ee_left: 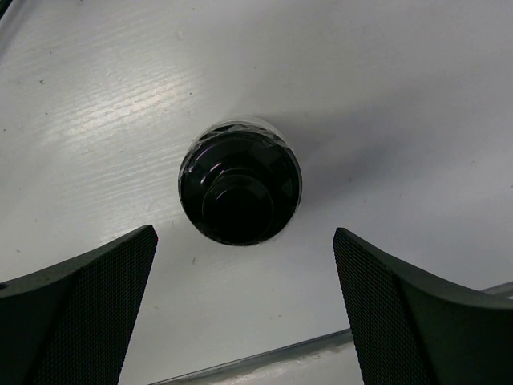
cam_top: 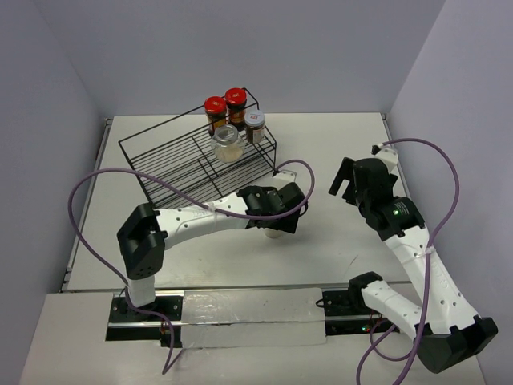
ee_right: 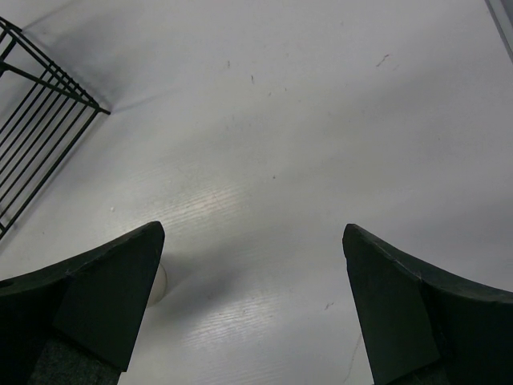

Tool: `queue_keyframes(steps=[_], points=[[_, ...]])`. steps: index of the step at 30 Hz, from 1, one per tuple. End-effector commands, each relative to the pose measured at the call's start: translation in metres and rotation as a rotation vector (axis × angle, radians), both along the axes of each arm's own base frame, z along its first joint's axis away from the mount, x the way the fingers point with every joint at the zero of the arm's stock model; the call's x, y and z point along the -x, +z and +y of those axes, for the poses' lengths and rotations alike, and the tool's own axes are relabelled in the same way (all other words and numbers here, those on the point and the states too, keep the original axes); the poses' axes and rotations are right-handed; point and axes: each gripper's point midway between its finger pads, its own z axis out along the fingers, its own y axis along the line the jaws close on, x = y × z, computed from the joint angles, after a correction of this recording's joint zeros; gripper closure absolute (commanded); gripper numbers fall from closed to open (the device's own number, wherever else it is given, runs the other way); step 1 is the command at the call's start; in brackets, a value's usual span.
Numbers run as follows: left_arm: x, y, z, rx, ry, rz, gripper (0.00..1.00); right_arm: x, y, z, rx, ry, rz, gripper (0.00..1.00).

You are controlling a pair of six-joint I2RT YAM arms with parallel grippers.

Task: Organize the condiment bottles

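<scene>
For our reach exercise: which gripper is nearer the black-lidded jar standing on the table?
Left. The left gripper hovers directly above the black-lidded jar, jaws open; the right gripper hangs well off to the jar's right, also open.

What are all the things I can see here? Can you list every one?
red-lidded jars: two, brown inside, on the rack's back right
grey-lidded jar: one, dark, on the rack beside the red ones
clear jar: one, pale, on the rack in front of the red ones
black-lidded jar: one, standing on the table
wire rack: one, black, back of the table
table: one, white
cables: two, purple, one per arm
left arm: white and black, jaws open over the black-lidded jar
right arm: white and black, jaws open above bare table
</scene>
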Motion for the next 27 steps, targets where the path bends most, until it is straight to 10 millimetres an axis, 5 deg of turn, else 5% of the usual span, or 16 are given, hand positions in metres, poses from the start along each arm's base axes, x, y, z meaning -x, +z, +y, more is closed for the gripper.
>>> queue_keyframes(steps=[1, 27], points=[[-0.015, -0.002, -0.013, 0.031, 0.027, -0.022, 0.0, -0.001, 0.005, 0.0, -0.006, 0.004, -0.029, 0.0], [-0.034, 0.001, -0.016, 0.01, 0.041, -0.076, 0.33, 0.001, -0.002, 0.004, -0.019, 0.022, -0.012, 0.0]])
